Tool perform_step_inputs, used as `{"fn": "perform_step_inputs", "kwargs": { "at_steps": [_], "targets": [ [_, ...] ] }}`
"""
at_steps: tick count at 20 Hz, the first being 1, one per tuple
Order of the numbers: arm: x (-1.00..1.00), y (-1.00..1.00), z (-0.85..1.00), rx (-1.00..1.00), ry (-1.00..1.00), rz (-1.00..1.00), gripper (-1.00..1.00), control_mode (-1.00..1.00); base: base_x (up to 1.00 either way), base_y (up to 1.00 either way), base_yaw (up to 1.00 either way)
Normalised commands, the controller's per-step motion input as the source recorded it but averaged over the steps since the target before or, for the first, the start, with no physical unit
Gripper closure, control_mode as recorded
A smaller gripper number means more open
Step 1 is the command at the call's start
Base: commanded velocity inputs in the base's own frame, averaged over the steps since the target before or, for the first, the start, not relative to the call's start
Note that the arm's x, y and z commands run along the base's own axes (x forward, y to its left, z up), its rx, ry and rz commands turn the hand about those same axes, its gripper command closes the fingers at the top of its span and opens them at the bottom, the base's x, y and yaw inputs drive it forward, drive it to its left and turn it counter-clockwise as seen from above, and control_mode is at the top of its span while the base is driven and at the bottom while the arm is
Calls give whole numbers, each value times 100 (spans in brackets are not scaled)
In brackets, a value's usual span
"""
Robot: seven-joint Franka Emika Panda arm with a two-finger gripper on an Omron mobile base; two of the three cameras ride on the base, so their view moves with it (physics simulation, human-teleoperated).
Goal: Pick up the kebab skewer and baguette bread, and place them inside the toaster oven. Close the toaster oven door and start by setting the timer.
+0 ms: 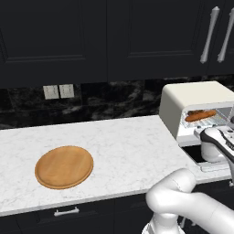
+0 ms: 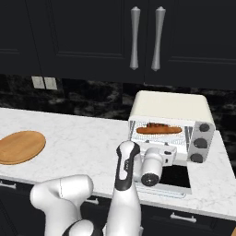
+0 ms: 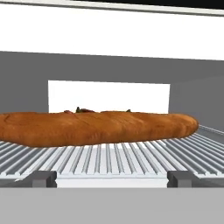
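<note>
The baguette bread [image 3: 94, 127] lies flat on the wire rack [image 3: 109, 159] inside the toaster oven [image 2: 168, 110]. It rests across the rack, from one side almost to the other. Just behind it, little dark bits poke up over its top — that looks like the kebab skewer [image 3: 83, 110], though most of it is hidden by the bread, so I cannot be sure how it lies.

The gripper [image 3: 111, 179] is right at the mouth of the oven, with its two fingertips [image 3: 41, 178] spread wide apart. It holds nothing. The bread is a little way in front of it and not touching it.

The toaster oven door [image 2: 177, 177] hangs down flat and open in front of the oven, over the white stone table [image 1: 128, 146]. The round wooden board [image 1: 64, 167] sits far off to the left on the table with nothing on it.

So the first part of the job looks done — both foods seem to be in the oven. What is left is to pull the arm back, swing the door up until it is shut, and then turn the timer. The knobs [image 2: 201, 143] are on the right side of the oven front. One of them should be the timer, but I cannot tell which.
</note>
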Motion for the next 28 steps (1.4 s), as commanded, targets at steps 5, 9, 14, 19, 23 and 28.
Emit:
{"fn": "perform_step_inputs", "kwargs": {
  "at_steps": [5,9,14,19,23,28],
  "targets": [
    [25,7,3,0,0,-5,-100,-100,0,0,0],
    [14,6,4,0,0,-3,-100,-100,0,0,0],
    [14,6,1,0,0,-1,-100,-100,0,0,0],
    [13,4,0,0,0,0,-100,-100,0,0,0],
    [3,1,0,0,0,0,-100,-100,0,0,0],
    [-44,-3,13,0,0,0,-100,-100,0,0,0]
  ]
}}
